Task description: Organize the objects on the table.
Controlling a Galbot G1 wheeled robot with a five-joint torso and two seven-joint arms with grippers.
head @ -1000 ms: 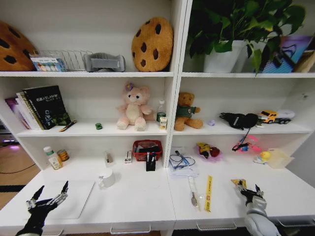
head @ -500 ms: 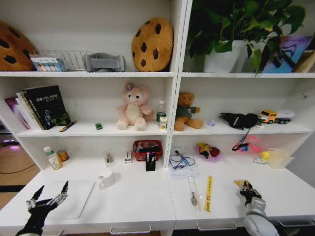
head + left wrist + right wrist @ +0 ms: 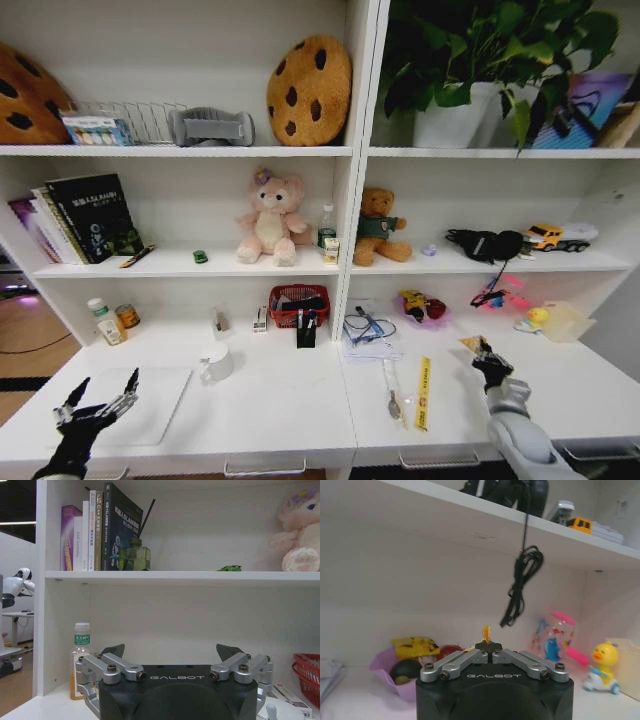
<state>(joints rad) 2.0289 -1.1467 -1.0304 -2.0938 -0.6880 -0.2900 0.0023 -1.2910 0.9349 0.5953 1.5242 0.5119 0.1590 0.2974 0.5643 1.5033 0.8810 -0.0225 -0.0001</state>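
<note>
My right gripper (image 3: 484,356) is shut on a small yellow triangular piece (image 3: 472,343) and holds it above the right half of the white table (image 3: 290,400). In the right wrist view the piece (image 3: 486,631) sticks up from the closed gripper (image 3: 487,647). My left gripper (image 3: 97,392) hangs open over the silver laptop (image 3: 140,400) at the front left, and its spread fingers (image 3: 116,651) hold nothing. A tiny green toy car (image 3: 200,256) sits on the middle shelf. A blue pen (image 3: 368,322) lies on papers, and a yellow ruler (image 3: 424,392) lies on the table.
A white mug (image 3: 218,363), a red basket (image 3: 299,303) and a black pen holder (image 3: 306,328) stand mid-table. A purple bowl of toys (image 3: 424,308), a duck toy (image 3: 535,318) and a clear box (image 3: 566,322) sit at the back right. A black cable (image 3: 520,587) dangles from the shelf above.
The right gripper has risen and moved back and slightly left with the yellow piece in it. The left arm has not moved.
</note>
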